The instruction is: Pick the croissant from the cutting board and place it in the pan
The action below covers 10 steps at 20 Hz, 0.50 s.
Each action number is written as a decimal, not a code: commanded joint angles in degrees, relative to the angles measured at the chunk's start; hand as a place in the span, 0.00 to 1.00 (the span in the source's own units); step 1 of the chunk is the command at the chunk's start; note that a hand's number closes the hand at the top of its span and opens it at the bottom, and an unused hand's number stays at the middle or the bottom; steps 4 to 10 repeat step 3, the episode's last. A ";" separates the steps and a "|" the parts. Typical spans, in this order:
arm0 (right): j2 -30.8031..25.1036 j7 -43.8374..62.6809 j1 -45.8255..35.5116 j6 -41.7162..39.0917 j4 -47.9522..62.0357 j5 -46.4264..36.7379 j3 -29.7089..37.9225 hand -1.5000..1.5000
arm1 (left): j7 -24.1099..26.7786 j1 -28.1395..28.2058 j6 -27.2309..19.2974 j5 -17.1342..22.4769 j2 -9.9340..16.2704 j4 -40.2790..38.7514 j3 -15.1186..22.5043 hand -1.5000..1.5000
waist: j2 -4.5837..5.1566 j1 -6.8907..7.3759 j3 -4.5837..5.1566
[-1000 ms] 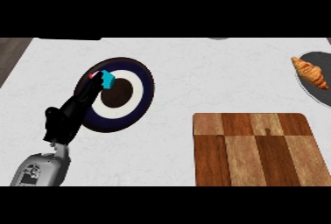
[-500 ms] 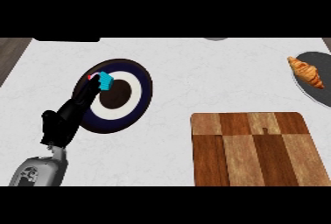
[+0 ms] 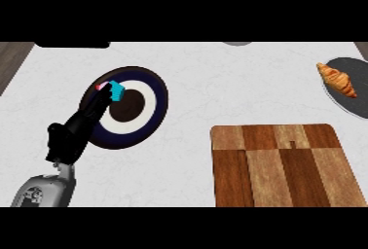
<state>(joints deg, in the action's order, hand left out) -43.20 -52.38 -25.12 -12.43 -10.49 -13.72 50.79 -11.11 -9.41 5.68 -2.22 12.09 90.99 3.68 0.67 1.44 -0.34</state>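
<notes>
The croissant (image 3: pixel 337 80) lay in the pan (image 3: pixel 352 102) at far right, apparently delivered; the board (image 3: pixel 287 165) was bare. The left hand (image 3: pixel 79 129) rested open, fingers straight, over the plate (image 3: pixel 155 114).

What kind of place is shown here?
Most likely a kitchen counter: a pale worktop carries a wooden cutting board, a croissant lying in a dark pan at the right edge, and a round plate under the left hand.

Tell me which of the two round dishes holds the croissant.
The dark grey pan at the right edge holds the croissant. The other, a navy plate with a white ring, sits under the left hand.
</notes>
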 commanded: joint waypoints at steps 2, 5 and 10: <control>-0.32 -3.04 3.43 -1.38 0.34 0.85 -0.17 0.00 | -1.10 1.59 0.28 0.12 -0.59 1.94 0.26 0.50 | -0.08 0.04 -0.02; 1.79 -5.45 4.99 -0.50 -0.83 1.58 -0.54 0.00 | -0.18 2.02 1.69 0.47 1.17 1.23 -1.29 0.50 | -0.32 -0.55 0.12; 1.79 -5.45 4.99 -0.50 -0.83 1.58 -0.54 0.00 | -0.18 2.02 1.69 0.47 1.17 1.23 -1.29 0.50 | -0.32 -0.55 0.12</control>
